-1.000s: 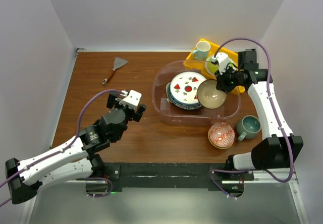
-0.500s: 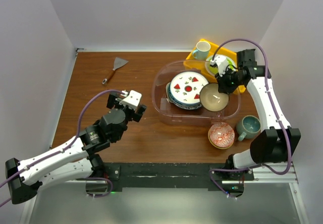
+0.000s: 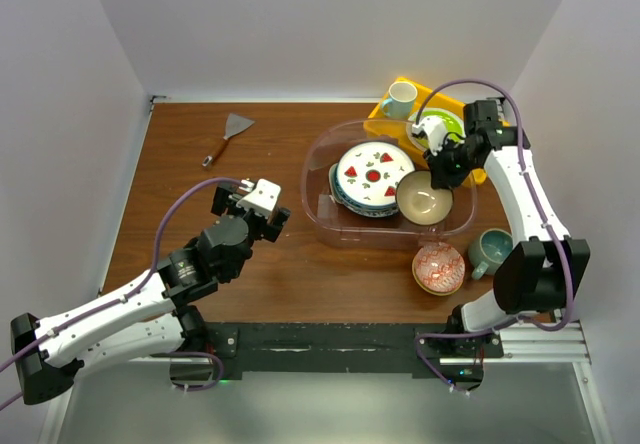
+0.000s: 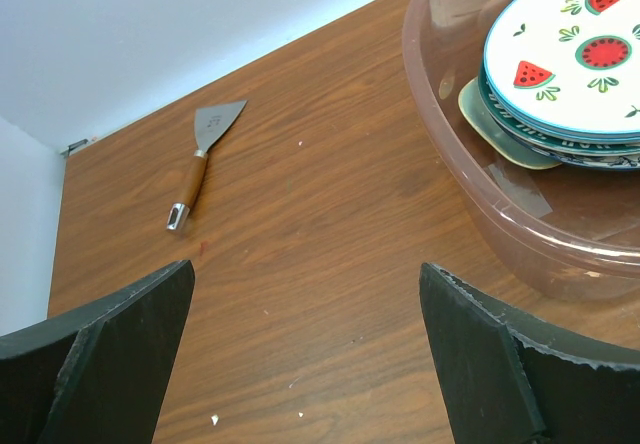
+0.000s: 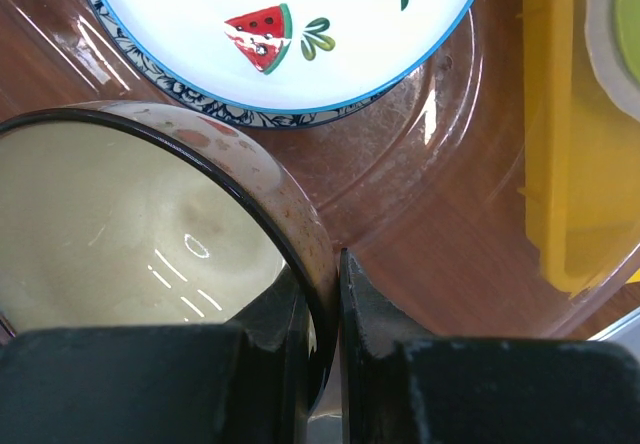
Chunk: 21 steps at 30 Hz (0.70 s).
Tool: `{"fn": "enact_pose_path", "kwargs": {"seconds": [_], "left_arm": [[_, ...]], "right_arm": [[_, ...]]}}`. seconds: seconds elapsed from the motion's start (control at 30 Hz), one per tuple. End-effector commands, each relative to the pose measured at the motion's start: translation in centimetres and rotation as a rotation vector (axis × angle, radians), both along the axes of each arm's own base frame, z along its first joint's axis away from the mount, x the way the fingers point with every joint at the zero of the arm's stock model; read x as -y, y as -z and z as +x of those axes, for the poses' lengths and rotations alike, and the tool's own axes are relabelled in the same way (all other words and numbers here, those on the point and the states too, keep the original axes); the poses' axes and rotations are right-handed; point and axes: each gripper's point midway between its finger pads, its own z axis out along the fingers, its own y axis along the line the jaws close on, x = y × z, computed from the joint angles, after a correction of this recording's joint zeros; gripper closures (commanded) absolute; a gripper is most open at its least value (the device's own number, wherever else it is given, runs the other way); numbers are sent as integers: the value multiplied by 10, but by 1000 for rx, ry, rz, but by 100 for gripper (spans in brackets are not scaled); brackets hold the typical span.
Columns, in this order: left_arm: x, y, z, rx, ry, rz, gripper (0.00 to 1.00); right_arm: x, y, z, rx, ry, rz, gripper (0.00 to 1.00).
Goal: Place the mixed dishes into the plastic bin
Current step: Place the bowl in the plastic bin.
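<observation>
Well to the left of the plastic bin, toward its far side: a scraper with a brown handle, flat on the wooden table. Just nearer than that, also well left of the bin and apart from everything: the left gripper, spread wide with nothing between its fingers, seen from the left wrist as two dark pads framing bare wood and the bin's curved wall. Inside the bin, in its left and middle part: a stack of plates, topped by the white plate with red watermelon marks, with blue and dark-green rims peeking out beneath. Inside the bin's right part, just beside that stack: the tan bowl, upright, pinched at its far rim by the right gripper, narrowed to a slim gap with one finger inside the wall and one outside. Impossible to tell whether the bowl touches the bin's floor. Outside the bin, by its near right corner, on the table: the red-patterned bowl, and just right of it the grey-teal mug. Behind the bin's far right corner: a yellow tray carrying a white mug and a lime-green plate.
</observation>
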Motion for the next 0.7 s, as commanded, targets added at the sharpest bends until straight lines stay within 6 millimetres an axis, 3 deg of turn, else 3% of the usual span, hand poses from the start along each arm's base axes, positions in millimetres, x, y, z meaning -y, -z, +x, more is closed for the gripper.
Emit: {"fn": "enact_pose_path", "kwargs": {"seconds": [0.0, 0.27, 0.67], "left_arm": [[-1, -7, 2, 24, -4, -11, 0], [-2, -7, 2, 24, -6, -11, 0], [-2, -7, 2, 23, -7, -11, 0]], "right_arm": [[-7, -22, 9, 65, -32, 38, 98], [-9, -2, 6, -2, -54, 46, 95], [1, 29, 7, -72, -52, -16, 93]]}}
